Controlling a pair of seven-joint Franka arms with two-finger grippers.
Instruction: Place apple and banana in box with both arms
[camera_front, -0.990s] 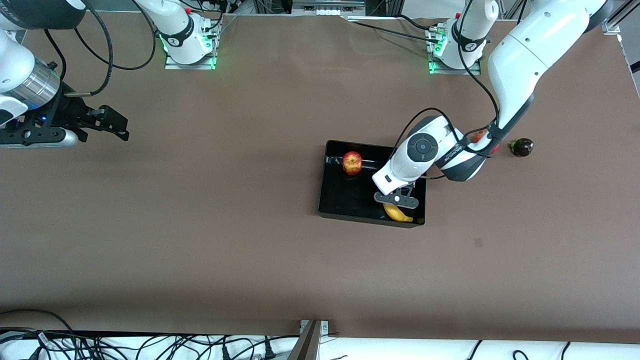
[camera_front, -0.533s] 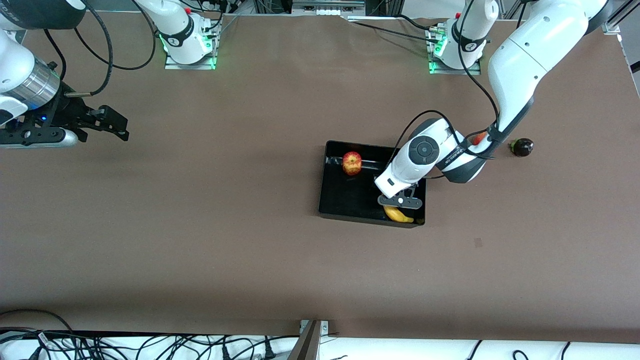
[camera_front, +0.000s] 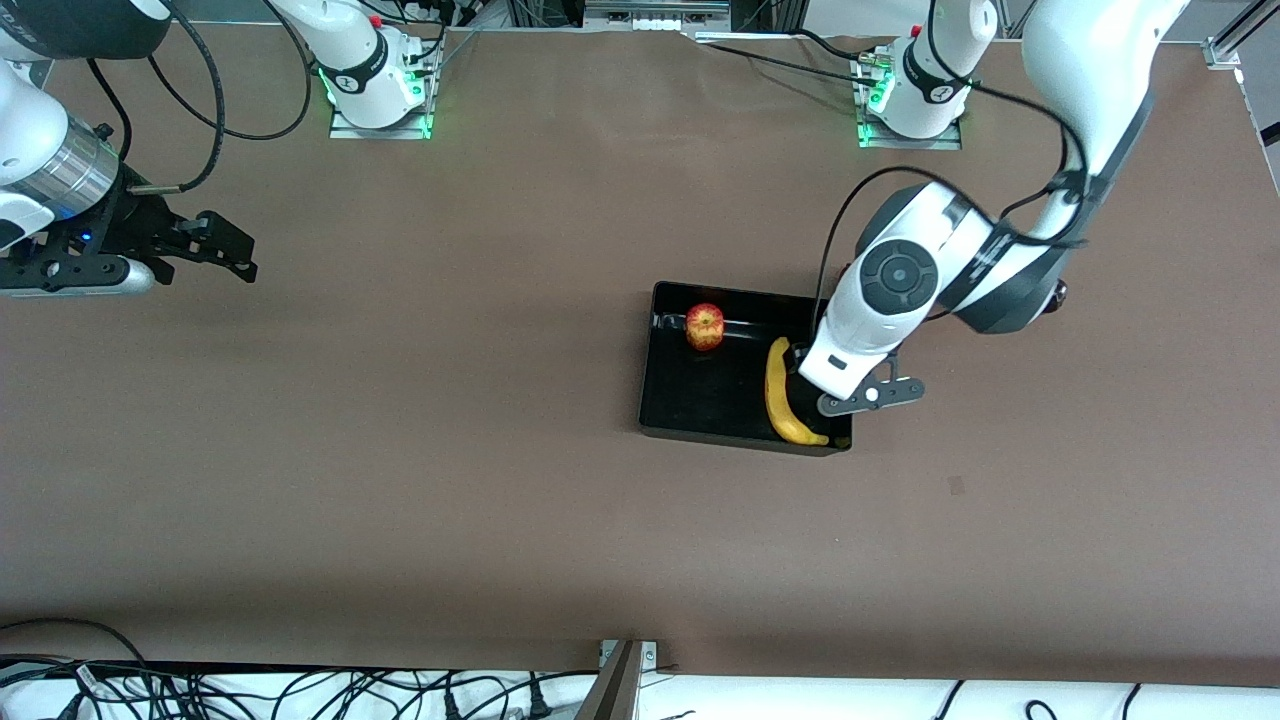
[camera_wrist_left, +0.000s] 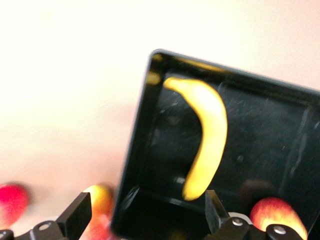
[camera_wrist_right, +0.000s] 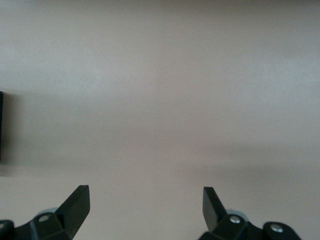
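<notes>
The black box (camera_front: 660, 400) lies mid-table. The apple (camera_front: 705, 326) sits in its corner farther from the front camera. The banana (camera_front: 783, 395) lies flat in the box along the wall toward the left arm's end. My left gripper (camera_front: 868, 396) is open and empty, raised over that wall of the box. In the left wrist view the banana (camera_wrist_left: 207, 135), the apple (camera_wrist_left: 277, 217) and the box wall (camera_wrist_left: 137, 165) lie below my open left gripper (camera_wrist_left: 145, 217). My right gripper (camera_front: 215, 250) waits open and empty over bare table at the right arm's end (camera_wrist_right: 145, 207).
A red fruit (camera_wrist_left: 10, 202) and a red-yellow fruit (camera_wrist_left: 100, 200) lie on the table just outside the box, toward the left arm's end. A dark round fruit (camera_front: 1057, 293) peeks from under the left arm. Cables (camera_front: 300, 690) run along the table's near edge.
My left gripper has let go of the banana, risen and moved toward the left arm's end. The banana now lies uncovered in the box. The right arm has not moved.
</notes>
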